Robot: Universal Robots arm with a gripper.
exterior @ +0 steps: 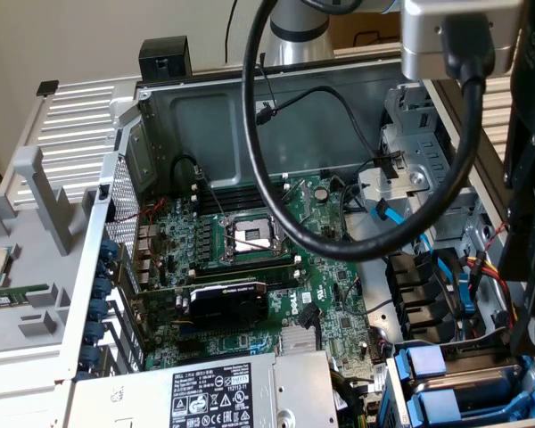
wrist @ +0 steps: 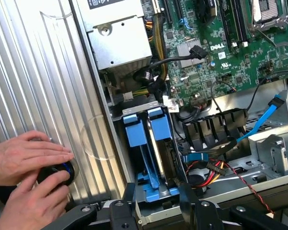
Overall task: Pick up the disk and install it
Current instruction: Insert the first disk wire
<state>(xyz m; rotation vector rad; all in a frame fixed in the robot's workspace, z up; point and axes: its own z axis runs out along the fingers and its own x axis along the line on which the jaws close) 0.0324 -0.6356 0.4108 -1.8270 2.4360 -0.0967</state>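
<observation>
- Gripper (wrist: pixel 157 192): the black fingers (wrist: pixel 129 191) stand wide apart with nothing clamped between them, poised over the drive bay (wrist: pixel 134 106) at the edge of the open computer case.
- Drive bay: two blue frames (wrist: pixel 134 134) stand side by side just beyond the fingertips. They are seen edge-on, so whether either one carries the disk cannot be told.
- Adjacent: the silver power-supply box (wrist: pixel 120 40) sits just beside the bay, and the green motherboard (wrist: pixel 230 52) lies beyond it.
- Outside the case: a person's two hands (wrist: pixel 29 158) rest on the ribbed panel (wrist: pixel 38 72), cupped around a round black object (wrist: pixel 62 173).
</observation>
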